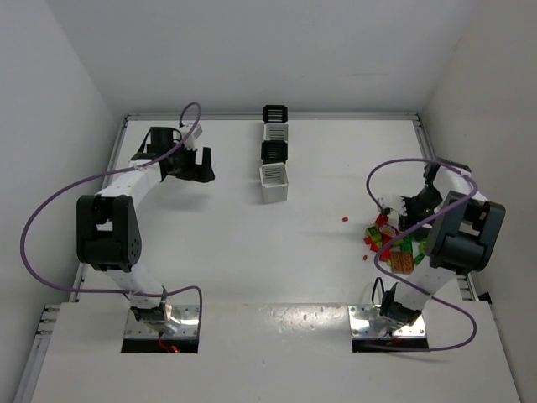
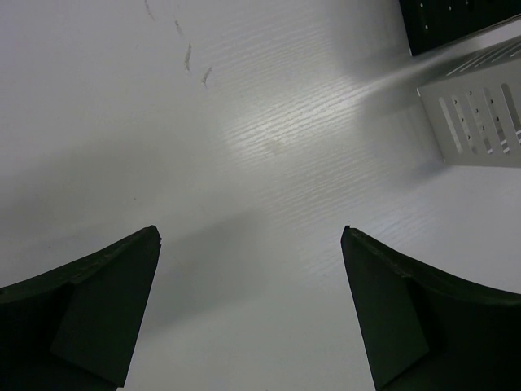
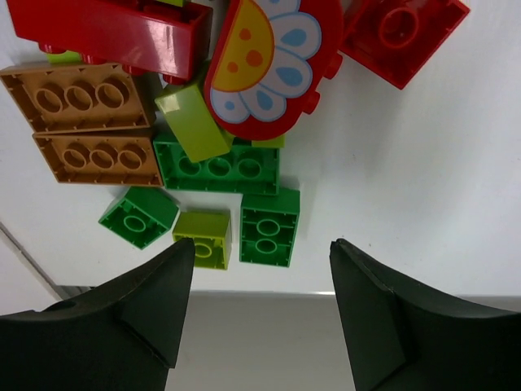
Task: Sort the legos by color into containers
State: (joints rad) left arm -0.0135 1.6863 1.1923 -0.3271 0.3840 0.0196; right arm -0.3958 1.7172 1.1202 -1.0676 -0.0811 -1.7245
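Right gripper (image 3: 262, 265): jaws apart, nothing between them. It hangs over the edge of the lego pile (image 1: 391, 243). A green brick (image 3: 269, 226) sits just ahead of the gap, with a lime brick (image 3: 203, 239) by one finger. Most lie hollow side up and packed touching, so my guess is the loose edge pieces are the easy pick. Left gripper (image 2: 250, 244): jaws wide apart, empty, over bare table (image 2: 244, 122), white bin (image 2: 480, 114) ahead to its right. It looks parked clear of the row. The bins (image 1: 274, 155) are well away from the pile, with one red stray (image 1: 345, 219) between.
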